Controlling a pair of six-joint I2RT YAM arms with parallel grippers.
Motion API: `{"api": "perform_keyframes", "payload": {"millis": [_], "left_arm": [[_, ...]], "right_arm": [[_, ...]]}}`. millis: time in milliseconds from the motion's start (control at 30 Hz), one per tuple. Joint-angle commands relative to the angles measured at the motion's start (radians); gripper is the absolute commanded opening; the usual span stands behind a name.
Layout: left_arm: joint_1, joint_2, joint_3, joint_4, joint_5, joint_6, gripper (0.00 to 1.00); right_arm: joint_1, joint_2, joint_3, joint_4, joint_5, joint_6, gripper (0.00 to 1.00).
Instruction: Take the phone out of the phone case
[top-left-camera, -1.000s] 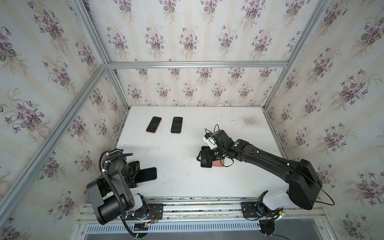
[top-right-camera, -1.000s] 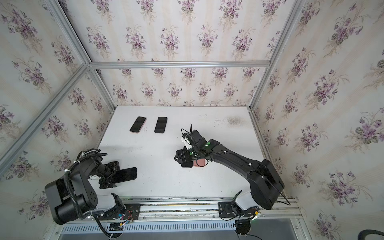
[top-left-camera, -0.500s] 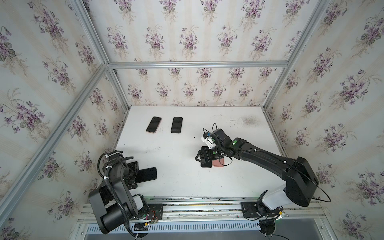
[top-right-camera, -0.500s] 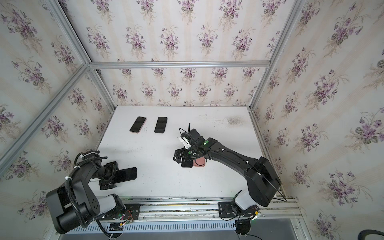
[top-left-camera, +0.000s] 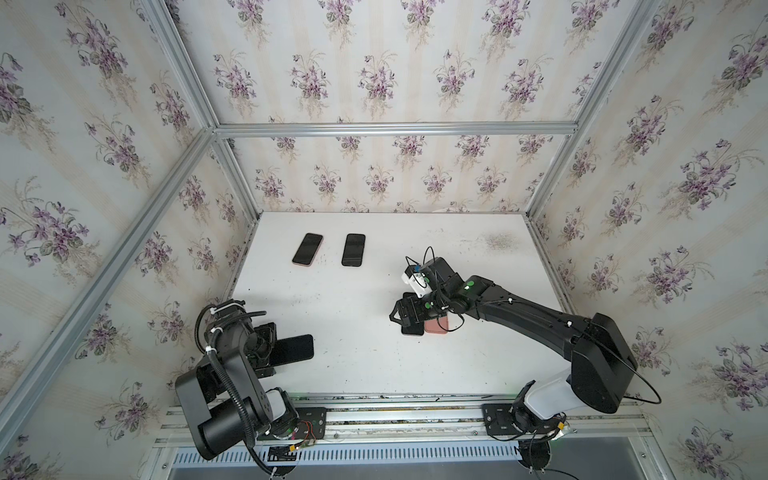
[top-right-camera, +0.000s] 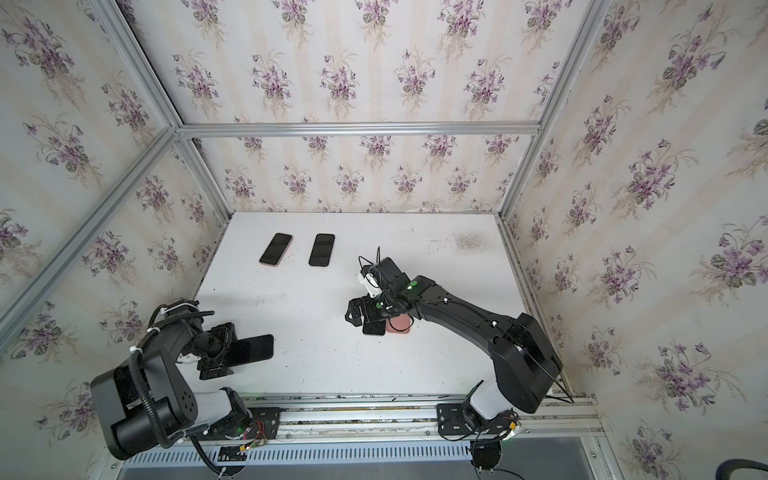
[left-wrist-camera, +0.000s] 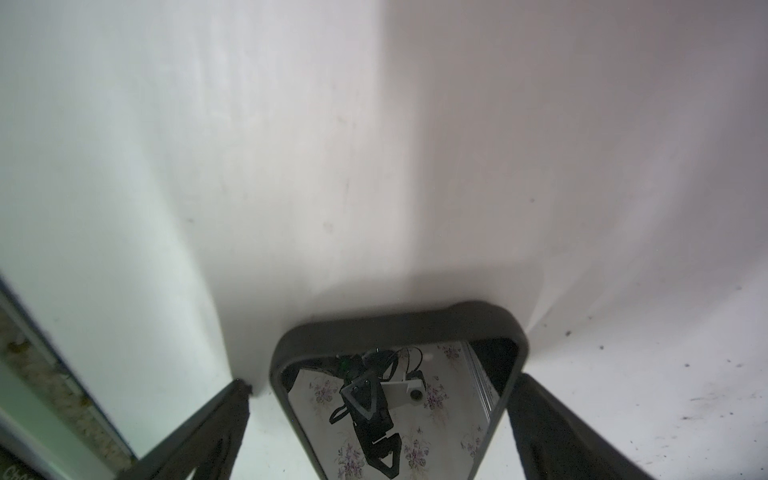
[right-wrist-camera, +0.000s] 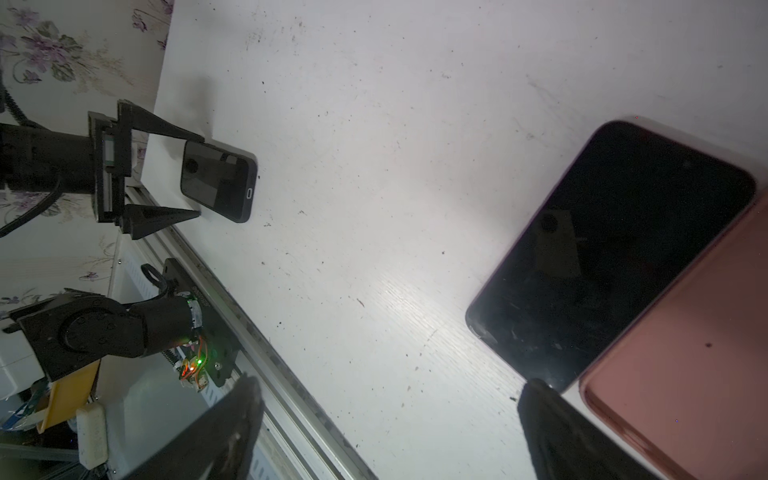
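Although the right gripper (right-wrist-camera: 392, 383) covers much of it in both top views, we can make out a dark phone (right-wrist-camera: 615, 257) lying screen-up on the white worktop (top-left-camera: 357, 361). A pink phone case (right-wrist-camera: 685, 365) lies along its long side. The case runs off the wrist picture's edge, and we cannot tell whether it overlaps the phone. That gripper's fingers (right-wrist-camera: 557, 432) are spread wide and hold nothing; they are well above the worktop, one tip only overlapping the phone's corner in the wrist picture.

Near the front left, the left gripper (right-wrist-camera: 201, 176) has its fingers (left-wrist-camera: 208, 432) equally wide, straddling one end of a black-cased phone (top-left-camera: 296, 350) that rests on the worktop inside its case. We see a gap on one side; the other finger runs close along the case, and we cannot say if it touches. The glossy screen mirrors gripper and wallpaper, and the left wrist view cuts off its near end.

At the far left lie a phone with a pinkish rim (top-left-camera: 307, 249) and a darker phone (top-left-camera: 353, 249), too small to judge for cases.
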Motion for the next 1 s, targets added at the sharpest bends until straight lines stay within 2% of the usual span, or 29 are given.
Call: {"api": "perform_keyframes", "payload": {"millis": [0, 167, 367, 600, 967], "left_arm": [[-0.003, 0.074, -0.063, 0.2, 0.097, 0.031, 1.0], [-0.003, 0.102, -0.052, 0.188, 0.097, 0.047, 0.99], [-0.007, 0.066, -0.046, 0.187, 0.093, 0.066, 0.93], [-0.008, 0.043, -0.048, 0.186, 0.097, 0.091, 0.86], [-0.025, 0.008, -0.035, 0.191, 0.124, 0.129, 0.82]], "right_arm": [[0.001, -0.002, -0.007, 0.067, -0.057, 0.007, 0.99], [0.001, 0.009, -0.009, 0.101, -0.089, 0.004, 0.99], [0.001, 0.033, 0.003, 0.11, -0.12, -0.002, 0.99], [0.001, 0.035, -0.001, 0.122, -0.121, 0.001, 0.99], [0.001, 0.035, -0.024, 0.136, -0.117, 0.021, 0.99]]}}
